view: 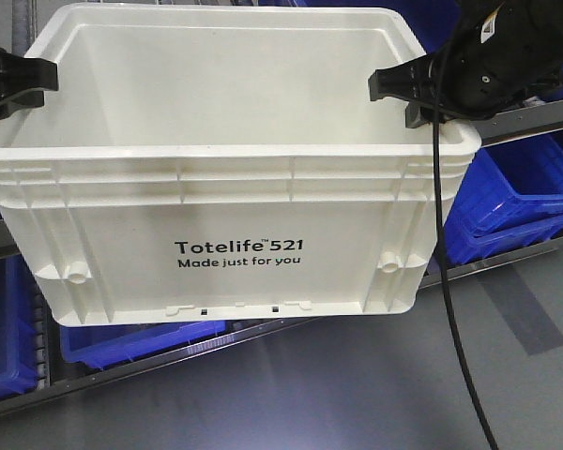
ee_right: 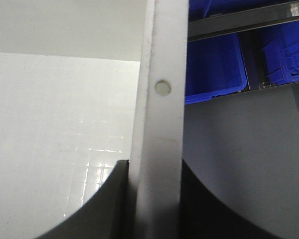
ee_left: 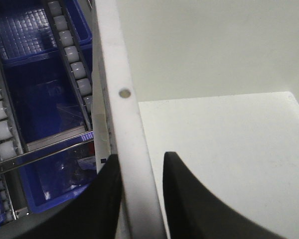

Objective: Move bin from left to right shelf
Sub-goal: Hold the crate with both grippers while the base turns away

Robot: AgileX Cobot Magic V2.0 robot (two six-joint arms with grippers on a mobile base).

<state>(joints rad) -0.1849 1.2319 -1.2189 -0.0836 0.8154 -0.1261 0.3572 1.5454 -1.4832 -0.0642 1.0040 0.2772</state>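
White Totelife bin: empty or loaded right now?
Empty, as far as visible: the white bin shows bare inner walls in the front view and bare floor in both wrist views; some corners are hidden.

Clamped with the left gripper (view: 36, 82) astride the bin (view: 235, 253) rim: one black finger inside the wall, one outside, both pressed to it. Clamped the same way with the right gripper (view: 396, 94) on the opposite rim, black wrist (view: 507, 56) rising up and outward behind, cable (view: 448, 281) hanging below.
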